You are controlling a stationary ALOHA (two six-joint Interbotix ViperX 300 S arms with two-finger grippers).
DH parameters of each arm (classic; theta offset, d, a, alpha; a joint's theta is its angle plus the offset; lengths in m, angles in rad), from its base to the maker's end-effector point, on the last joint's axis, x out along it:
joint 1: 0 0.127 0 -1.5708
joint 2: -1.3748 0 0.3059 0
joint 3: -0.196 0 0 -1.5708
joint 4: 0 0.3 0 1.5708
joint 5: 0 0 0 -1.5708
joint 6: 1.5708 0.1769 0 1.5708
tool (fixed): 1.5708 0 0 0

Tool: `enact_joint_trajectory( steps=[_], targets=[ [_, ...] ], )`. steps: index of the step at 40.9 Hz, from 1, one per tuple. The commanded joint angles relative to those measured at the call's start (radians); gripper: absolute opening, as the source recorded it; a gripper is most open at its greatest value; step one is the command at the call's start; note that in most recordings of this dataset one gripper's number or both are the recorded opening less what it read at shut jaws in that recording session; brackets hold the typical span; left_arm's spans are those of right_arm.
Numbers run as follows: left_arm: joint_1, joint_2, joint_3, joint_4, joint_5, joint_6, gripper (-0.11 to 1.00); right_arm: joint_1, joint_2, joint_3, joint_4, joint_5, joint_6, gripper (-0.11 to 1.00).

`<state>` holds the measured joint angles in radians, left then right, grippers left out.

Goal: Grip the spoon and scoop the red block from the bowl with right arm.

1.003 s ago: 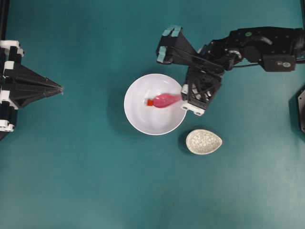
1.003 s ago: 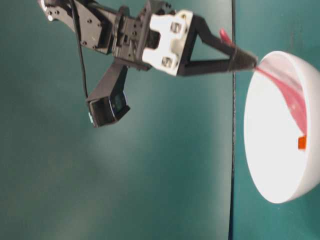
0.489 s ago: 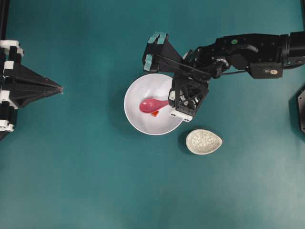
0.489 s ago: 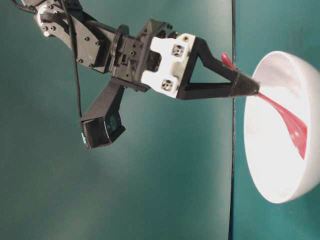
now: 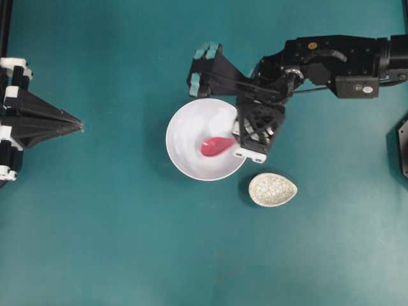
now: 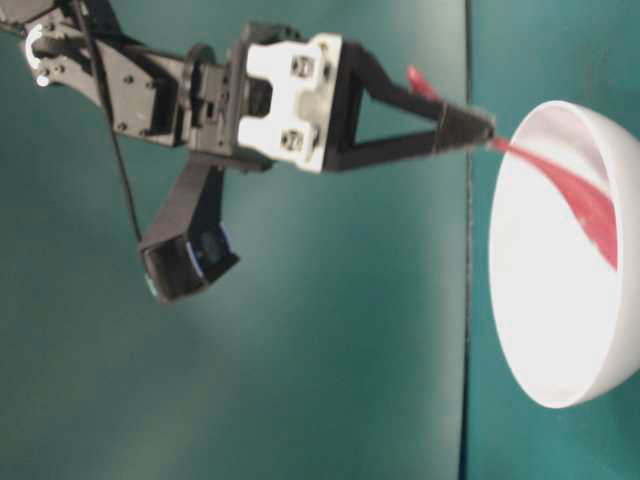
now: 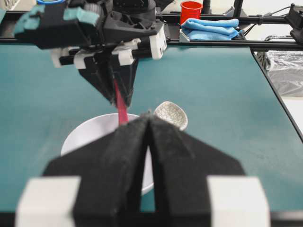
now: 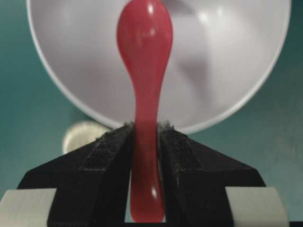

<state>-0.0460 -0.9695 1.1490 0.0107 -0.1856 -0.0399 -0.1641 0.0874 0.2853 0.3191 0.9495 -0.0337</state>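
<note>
Both right jaws [image 8: 144, 142] clamp the spoon [image 5: 218, 146] by its handle, scoop low at four o'clock inside the bowl [image 5: 182, 131]. No red block shows, perhaps under the scoop; lift level and slowly.

The desk [image 5: 127, 242] is viewed from directly above in the overhead view, both arms included. The table-level view is turned sideways and set close to the bowl [image 6: 545, 330]. The left wrist view is taken low over the left tool [image 7: 147, 124], facing the far right arm [image 7: 94, 28]. The right wrist view is taken very near, along the right tool [image 8: 144, 130]. The bowl is shared by all four.
</note>
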Motion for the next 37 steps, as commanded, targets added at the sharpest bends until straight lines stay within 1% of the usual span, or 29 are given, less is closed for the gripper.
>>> enact_joint_trajectory(
  steps=[1,12,17,26,37],
  targets=[
    [-0.008,0.005,-0.026,0.003,-0.009,0.003,0.0,-0.003,-0.031,-0.025,0.002,0.028,-0.003,0.24],
    [-0.008,0.005,-0.025,0.003,-0.009,0.003,0.0,-0.002,-0.031,-0.026,0.003,0.069,-0.003,0.24],
    [-0.008,0.006,-0.025,0.003,-0.011,0.009,0.0,-0.002,-0.029,-0.028,0.003,0.058,-0.005,0.24],
    [-0.008,0.008,-0.025,0.003,-0.011,0.011,0.0,-0.002,-0.018,-0.029,-0.012,0.009,-0.006,0.24],
    [-0.008,0.008,-0.025,0.003,-0.011,0.011,0.0,-0.002,-0.006,-0.028,-0.018,0.002,-0.006,0.23]
  ],
)
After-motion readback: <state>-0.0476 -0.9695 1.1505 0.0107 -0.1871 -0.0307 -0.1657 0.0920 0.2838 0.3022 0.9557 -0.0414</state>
